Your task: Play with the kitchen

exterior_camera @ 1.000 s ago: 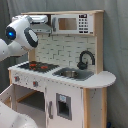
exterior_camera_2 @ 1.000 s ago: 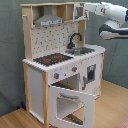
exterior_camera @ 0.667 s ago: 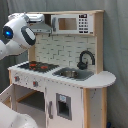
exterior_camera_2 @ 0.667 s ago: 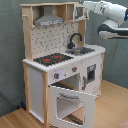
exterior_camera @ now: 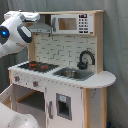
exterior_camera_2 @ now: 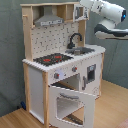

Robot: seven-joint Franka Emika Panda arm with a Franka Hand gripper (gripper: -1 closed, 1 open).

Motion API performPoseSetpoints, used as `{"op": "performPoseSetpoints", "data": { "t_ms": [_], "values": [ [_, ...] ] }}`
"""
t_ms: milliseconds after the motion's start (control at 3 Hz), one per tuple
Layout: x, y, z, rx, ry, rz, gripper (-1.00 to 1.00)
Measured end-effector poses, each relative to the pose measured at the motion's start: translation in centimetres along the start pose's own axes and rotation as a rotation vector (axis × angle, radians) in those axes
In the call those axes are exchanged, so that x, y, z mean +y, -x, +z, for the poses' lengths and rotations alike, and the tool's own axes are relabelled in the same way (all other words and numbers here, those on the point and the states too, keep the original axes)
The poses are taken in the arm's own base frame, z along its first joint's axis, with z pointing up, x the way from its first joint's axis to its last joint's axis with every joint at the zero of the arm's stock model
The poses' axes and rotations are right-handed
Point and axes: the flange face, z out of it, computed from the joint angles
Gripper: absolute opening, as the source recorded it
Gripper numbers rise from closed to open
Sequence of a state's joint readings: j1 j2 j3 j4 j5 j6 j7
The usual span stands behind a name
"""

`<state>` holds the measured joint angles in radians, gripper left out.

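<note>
The kitchen [exterior_camera: 65,75] [exterior_camera_2: 60,65] is a tall toy of light wood and white panels. It has a black-red hob [exterior_camera: 37,65] [exterior_camera_2: 52,59], a black faucet [exterior_camera: 85,59] [exterior_camera_2: 74,40], a grey hood [exterior_camera: 42,27] [exterior_camera_2: 47,21] and a microwave [exterior_camera: 72,23] on the top shelf. Its windowed oven door [exterior_camera_2: 70,102] hangs open and swung out to the side. My white arm reaches toward the top shelf. The gripper [exterior_camera: 35,17] [exterior_camera_2: 80,11] is level with the hood and microwave, in front of the kitchen.
A sink basin [exterior_camera: 72,73] [exterior_camera_2: 82,50] sits beside the hob, with a rounded counter end [exterior_camera: 102,80] past it. Grey curtain hangs behind the kitchen. The floor is wood [exterior_camera_2: 112,107]. The arm's white body [exterior_camera: 12,35] [exterior_camera_2: 112,27] takes up space in front of the kitchen.
The arm has moved left and slightly up. The kitchen and its open oven door have not moved.
</note>
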<state>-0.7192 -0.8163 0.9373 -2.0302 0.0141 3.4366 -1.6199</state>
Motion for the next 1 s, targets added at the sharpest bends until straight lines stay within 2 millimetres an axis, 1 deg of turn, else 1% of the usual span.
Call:
{"op": "performPoseSetpoints", "data": {
  "t_ms": [667, 1000],
  "values": [
    [1.6, -2.2, 1.1, -0.038, 0.037, 0.063, 1.0],
    [1.7, -3.0, 1.5, -0.072, 0.046, 0.106, 1.0]
  ]
}}
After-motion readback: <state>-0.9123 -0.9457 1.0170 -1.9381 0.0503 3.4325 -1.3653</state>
